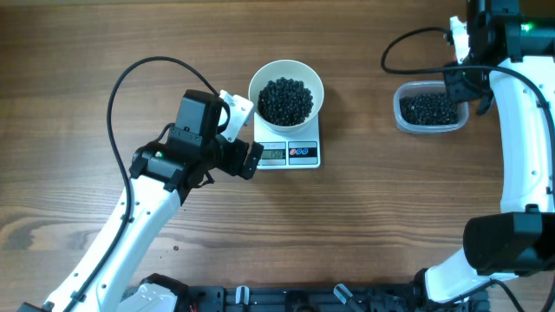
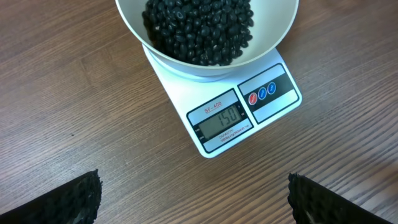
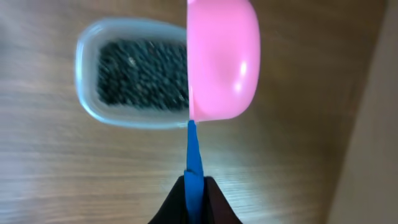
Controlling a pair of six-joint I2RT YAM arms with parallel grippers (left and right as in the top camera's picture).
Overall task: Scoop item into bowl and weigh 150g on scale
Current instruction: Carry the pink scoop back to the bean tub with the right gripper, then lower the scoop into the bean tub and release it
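Item (image 2: pixel 199 28) fills bowl (image 2: pixel 277 34) on scale (image 2: pixel 249 118), display end toward wide-spread left claw (image 1: pixel 244 134); right claw (image 3: pixel 194 190) clamps scoop (image 3: pixel 224 62) by handle, lengthwise.

Matt, grained wood is showing across the table (image 1: pixel 87 52). The bowl (image 2: pixel 273 25) is appearing smooth and white, the item (image 2: pixel 199 25) glossy black, the scale (image 2: pixel 177 90) smooth white plastic. The scoop (image 3: pixel 224 62) is gleaming as glossy pink plastic, the tub (image 3: pixel 87 106) as clear plastic. The left gripper (image 2: pixel 193 208) is showing rough black pads (image 2: pixel 68 199).
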